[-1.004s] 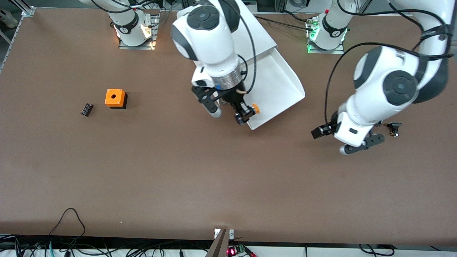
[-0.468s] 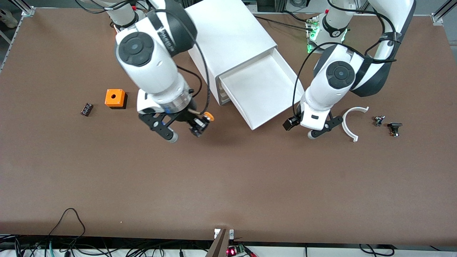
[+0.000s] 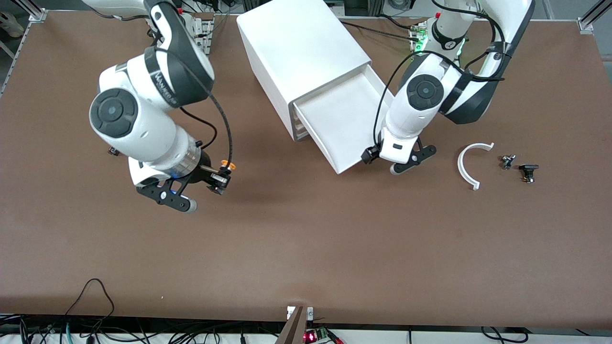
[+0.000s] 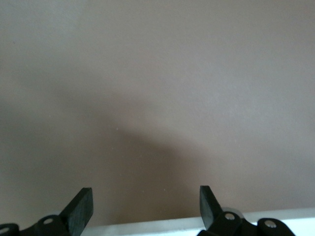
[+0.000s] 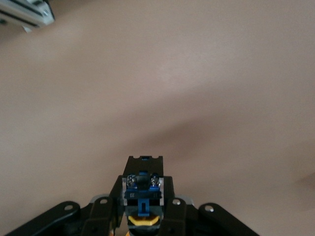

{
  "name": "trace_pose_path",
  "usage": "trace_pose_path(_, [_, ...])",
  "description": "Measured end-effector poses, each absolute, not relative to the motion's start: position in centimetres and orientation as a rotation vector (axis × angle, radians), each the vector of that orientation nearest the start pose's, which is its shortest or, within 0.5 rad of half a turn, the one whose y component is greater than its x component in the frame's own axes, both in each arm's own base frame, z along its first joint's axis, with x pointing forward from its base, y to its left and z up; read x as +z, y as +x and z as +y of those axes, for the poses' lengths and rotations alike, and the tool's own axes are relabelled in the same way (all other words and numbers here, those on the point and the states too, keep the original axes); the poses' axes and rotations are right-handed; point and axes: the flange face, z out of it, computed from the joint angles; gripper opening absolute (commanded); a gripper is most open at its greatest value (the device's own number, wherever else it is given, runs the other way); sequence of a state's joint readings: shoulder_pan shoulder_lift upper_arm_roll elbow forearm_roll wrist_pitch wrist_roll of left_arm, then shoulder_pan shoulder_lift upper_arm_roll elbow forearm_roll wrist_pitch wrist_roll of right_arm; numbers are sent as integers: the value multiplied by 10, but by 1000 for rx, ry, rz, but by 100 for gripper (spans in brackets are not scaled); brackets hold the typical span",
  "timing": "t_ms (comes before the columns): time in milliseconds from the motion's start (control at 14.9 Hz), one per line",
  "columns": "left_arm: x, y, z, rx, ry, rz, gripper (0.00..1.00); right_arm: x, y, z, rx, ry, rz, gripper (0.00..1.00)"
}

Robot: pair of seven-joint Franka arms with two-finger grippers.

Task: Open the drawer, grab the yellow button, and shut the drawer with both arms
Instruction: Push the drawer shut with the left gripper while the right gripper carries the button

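Front view. The right gripper (image 3: 217,180) has carried the button (image 3: 228,166) out of the drawer (image 3: 342,125) over the last second and now holds it over bare table, well clear of the cabinet (image 3: 301,57) toward the right arm's end. Its fingers are clenched on the button, orange cap up. In the same second the left gripper (image 3: 385,162) swung in from the left arm's end to the drawer's front corner, fingers spread, nothing between them. Judgement: take step done; the drawer is pulled out, so closing is next and the left arm looks placed to push.

Count: two arms; one cabinet, top drawer out, two more drawer edges below it; one button. Loose parts, placed from the cabinet: one white curved piece (image 3: 471,164), one small screw-like part (image 3: 507,161) and one small black component (image 3: 528,171), all toward the left arm's end. The orange cube is hidden by the right arm.

Left wrist view. Two black fingertips (image 4: 78,209) spread apart, empty; a white edge, likely the drawer front (image 4: 162,227), just below them; brown table (image 4: 157,73).

Right wrist view. Button (image 5: 141,194) gripped between the closed fingers, blue-and-black body with two screws facing the camera, yellow cap toward the wrist. End of a grey metal profile well apart.
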State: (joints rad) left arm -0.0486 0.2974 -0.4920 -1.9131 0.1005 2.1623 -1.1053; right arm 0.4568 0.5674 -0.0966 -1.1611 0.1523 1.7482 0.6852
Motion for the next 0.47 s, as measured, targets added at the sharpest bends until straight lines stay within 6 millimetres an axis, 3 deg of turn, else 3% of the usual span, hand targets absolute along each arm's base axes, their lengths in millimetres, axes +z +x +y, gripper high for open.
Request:
trace_pose_path(201, [357, 518, -320, 98, -3077, -761, 98, 430, 663, 269, 120, -3047, 379, 0])
trace_pose_path(468, [358, 490, -347, 172, -3059, -657, 98, 356, 660, 240, 155, -3077, 238, 0])
